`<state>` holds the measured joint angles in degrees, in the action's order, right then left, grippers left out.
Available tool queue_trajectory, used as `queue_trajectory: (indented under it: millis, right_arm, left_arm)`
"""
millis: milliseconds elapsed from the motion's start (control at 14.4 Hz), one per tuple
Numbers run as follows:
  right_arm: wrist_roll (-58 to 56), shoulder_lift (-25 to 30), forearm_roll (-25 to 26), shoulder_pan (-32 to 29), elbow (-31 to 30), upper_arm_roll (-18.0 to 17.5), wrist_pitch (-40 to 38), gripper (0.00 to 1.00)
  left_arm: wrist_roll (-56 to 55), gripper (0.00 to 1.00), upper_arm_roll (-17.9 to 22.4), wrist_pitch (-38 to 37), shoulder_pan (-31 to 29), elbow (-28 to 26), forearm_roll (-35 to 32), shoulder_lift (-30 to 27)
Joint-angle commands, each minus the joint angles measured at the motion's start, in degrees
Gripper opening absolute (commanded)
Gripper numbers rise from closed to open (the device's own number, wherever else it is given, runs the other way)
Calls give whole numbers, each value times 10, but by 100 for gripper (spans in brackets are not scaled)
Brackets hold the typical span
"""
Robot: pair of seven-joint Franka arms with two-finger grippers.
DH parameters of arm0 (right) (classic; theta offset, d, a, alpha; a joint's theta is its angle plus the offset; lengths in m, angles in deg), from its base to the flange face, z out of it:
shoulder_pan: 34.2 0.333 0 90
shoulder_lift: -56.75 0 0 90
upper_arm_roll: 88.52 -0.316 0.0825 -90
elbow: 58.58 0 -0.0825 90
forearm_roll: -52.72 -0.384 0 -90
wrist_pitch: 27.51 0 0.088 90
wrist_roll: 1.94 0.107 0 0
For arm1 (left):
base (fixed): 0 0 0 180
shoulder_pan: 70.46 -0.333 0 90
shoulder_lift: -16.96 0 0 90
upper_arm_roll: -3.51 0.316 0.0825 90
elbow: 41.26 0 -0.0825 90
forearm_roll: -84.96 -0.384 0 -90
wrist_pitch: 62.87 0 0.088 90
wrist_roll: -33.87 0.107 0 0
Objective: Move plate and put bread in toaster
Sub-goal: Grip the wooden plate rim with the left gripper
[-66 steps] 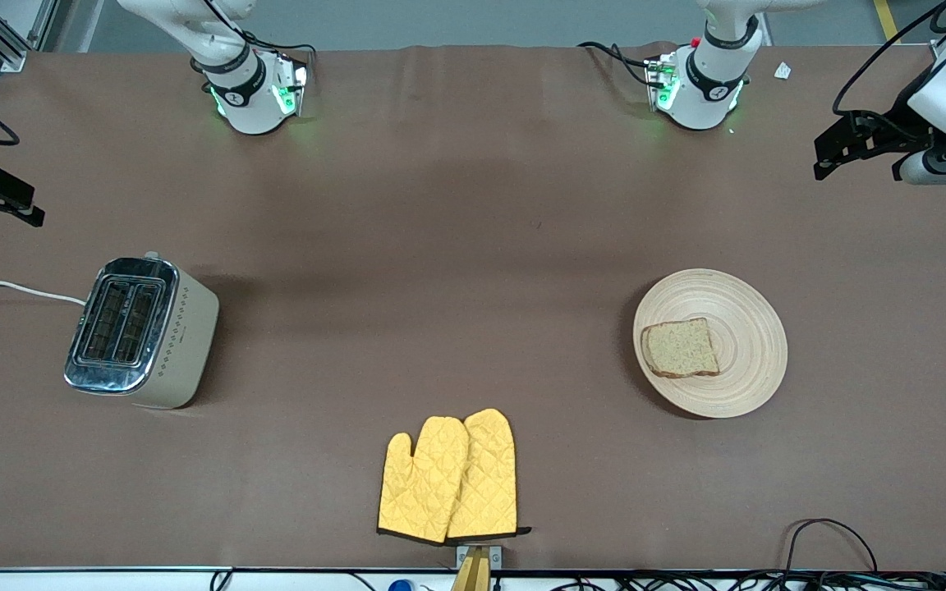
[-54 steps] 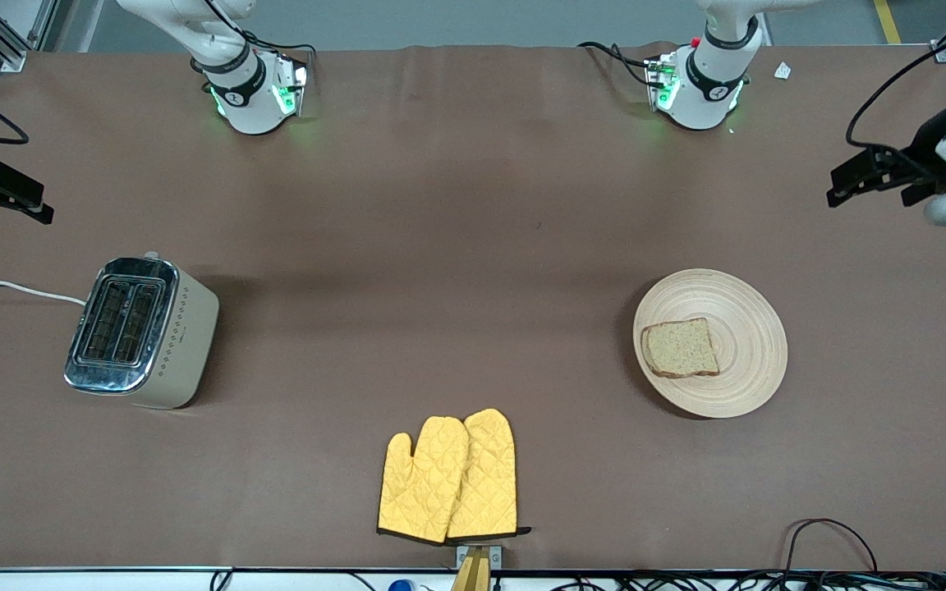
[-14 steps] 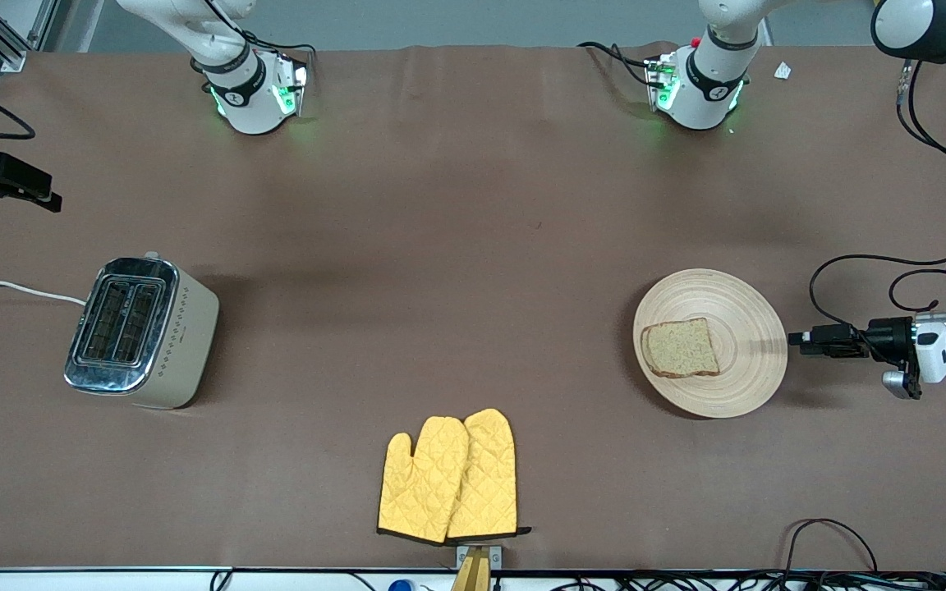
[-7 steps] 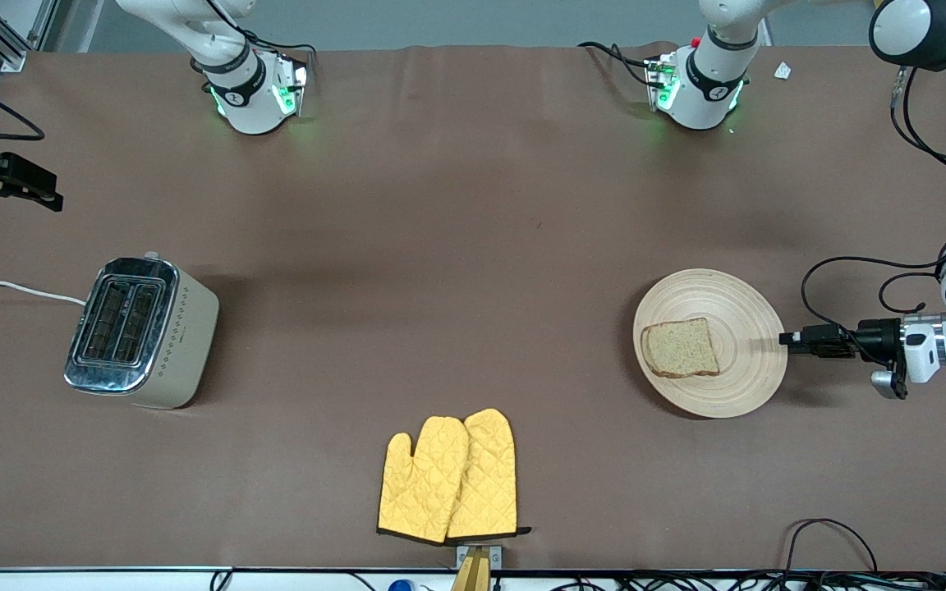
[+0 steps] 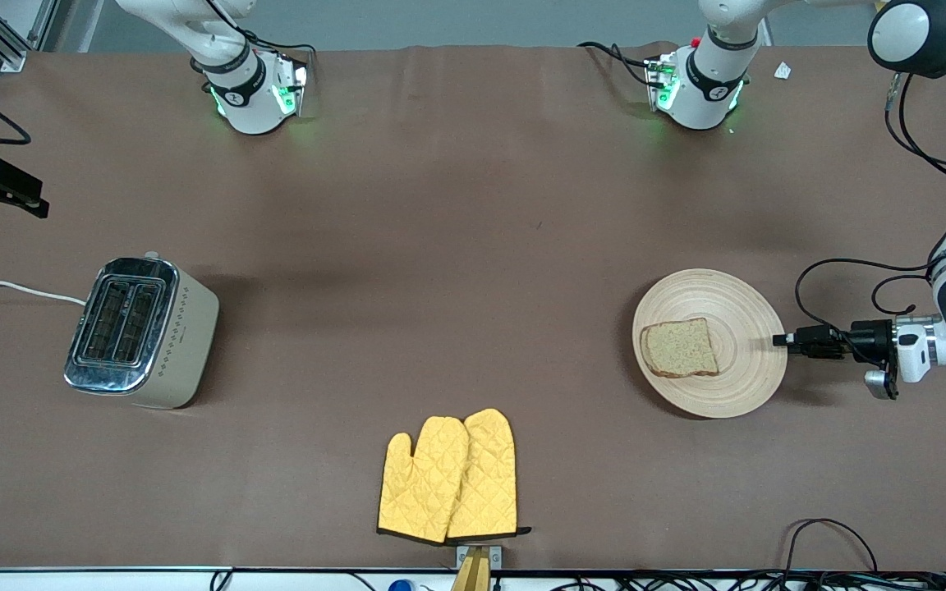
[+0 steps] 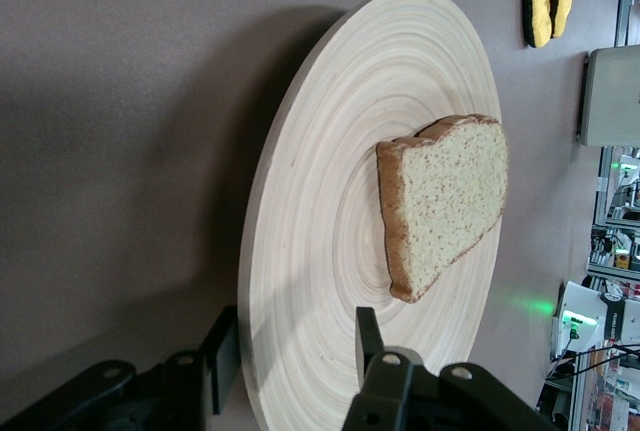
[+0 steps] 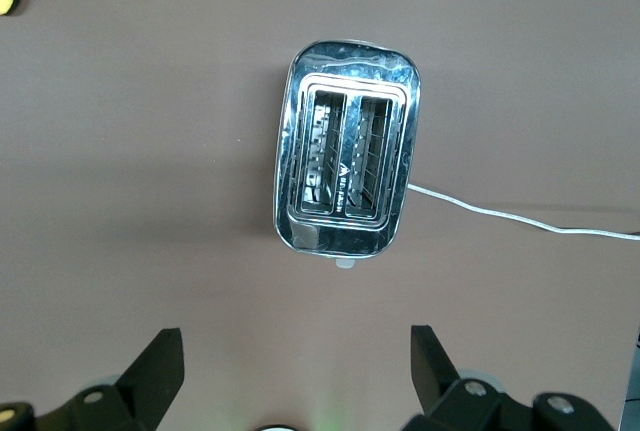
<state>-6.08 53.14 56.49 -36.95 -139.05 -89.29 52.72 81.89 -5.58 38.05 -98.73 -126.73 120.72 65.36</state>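
Observation:
The light-wood plate (image 5: 740, 386) lies toward the left arm's end of the table, with the slice of brown bread (image 5: 680, 348) on it. My left gripper (image 5: 780, 340) is low at the plate's rim and open. In the left wrist view (image 6: 295, 346) one finger (image 6: 222, 351) is outside the rim (image 6: 262, 251) and the other (image 6: 366, 326) is over the plate, with the bread (image 6: 445, 201) lying past them. The beige toaster (image 5: 140, 332) stands at the right arm's end, both slots empty. My right gripper (image 5: 21, 195) is open and empty above the table there; its wrist view (image 7: 292, 361) looks down on the toaster (image 7: 348, 176).
A pair of yellow oven mitts (image 5: 450, 476) lies near the front edge at mid-table. The toaster's white cord (image 5: 13, 287) runs off the right arm's end. Cables (image 5: 830, 533) lie at the front edge near the left arm's end.
My left gripper came down from high at the left arm's end and slid in until its open fingers straddle the plate's rim. The right gripper shifted only slightly. Plate, bread and toaster have not moved.

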Motion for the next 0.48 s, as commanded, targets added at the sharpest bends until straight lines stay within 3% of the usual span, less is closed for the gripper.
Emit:
queue_trajectory:
  millis: [0,415]
  right_arm:
    - [16,6,4,-5,-2,-3,-4,100]
    - [33,6,2,-5,-3,-3,-5,100]
  left_arm:
    - [15,43,0,-4,-1,7,12,7]
    - [16,15,0,-4,-2,6,12,8]
